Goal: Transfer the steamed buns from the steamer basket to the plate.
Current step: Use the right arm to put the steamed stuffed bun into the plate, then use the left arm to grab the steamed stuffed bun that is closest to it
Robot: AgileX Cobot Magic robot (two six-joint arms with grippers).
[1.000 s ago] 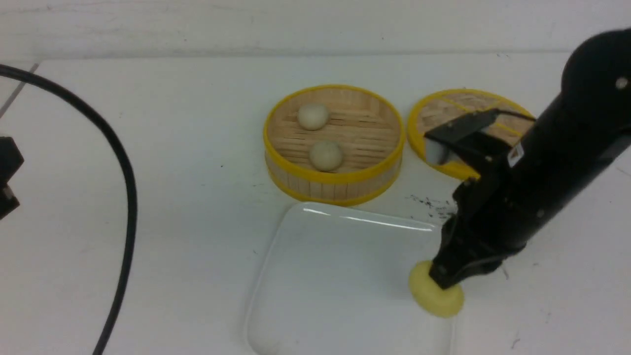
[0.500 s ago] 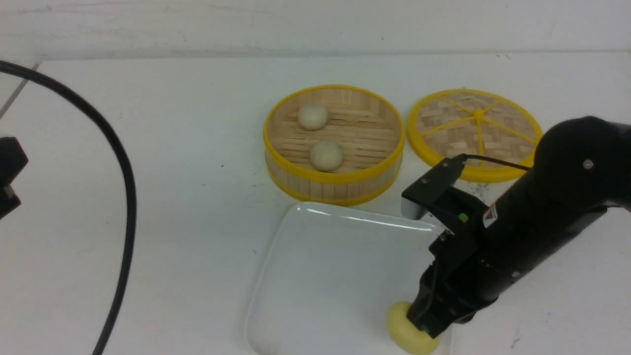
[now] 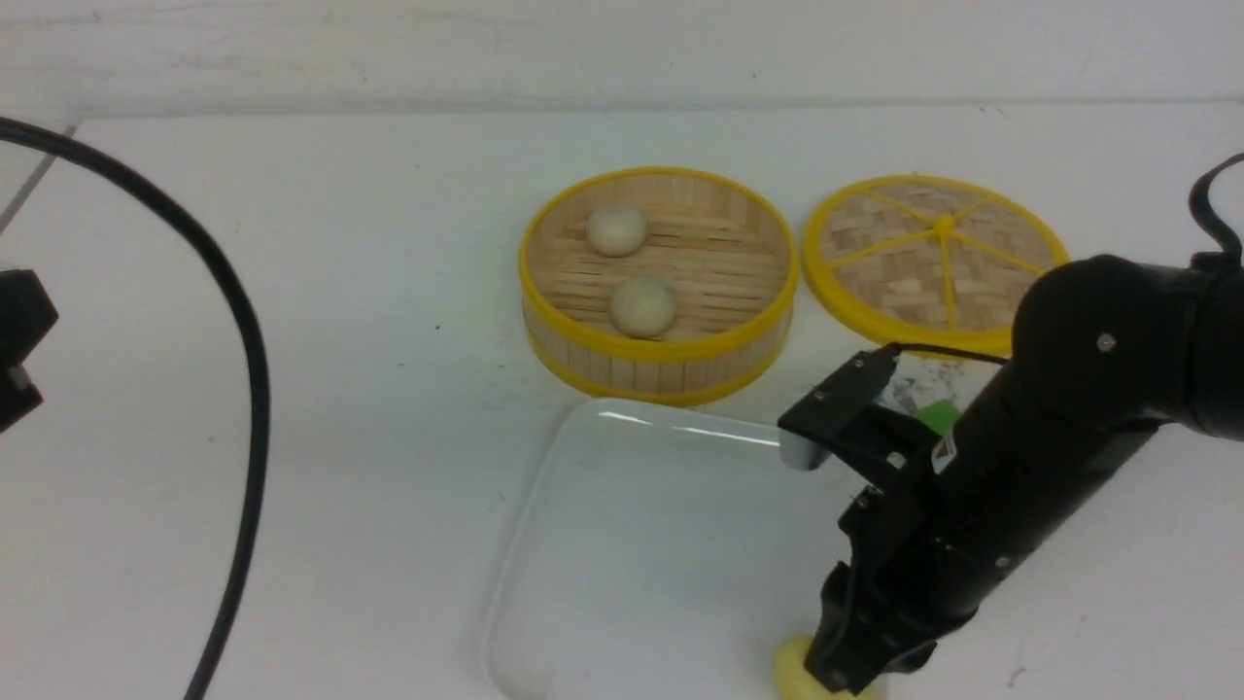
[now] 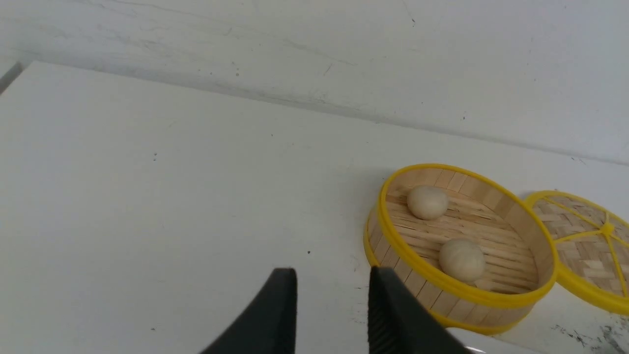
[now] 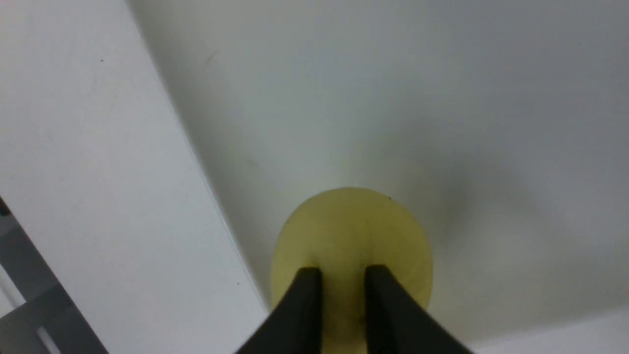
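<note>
Steamer basket [image 3: 661, 371] lies open from above; the right arm [image 3: 1050, 457] covers the right side of the plate [image 3: 632, 544].

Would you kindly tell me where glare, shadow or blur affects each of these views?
Front view: a bright glare streak lies along the far rim of the plate, which otherwise nearly blends into the white table. Right wrist view: a soft shadow darkens the plate around the yellow bun, and the right pincer is soft-edged. Left wrist view: evenly lit, with the steamer basket fairly sharp.

White tabletop [image 3: 389, 243] against a scuffed white wall [image 3: 622, 49]
</note>
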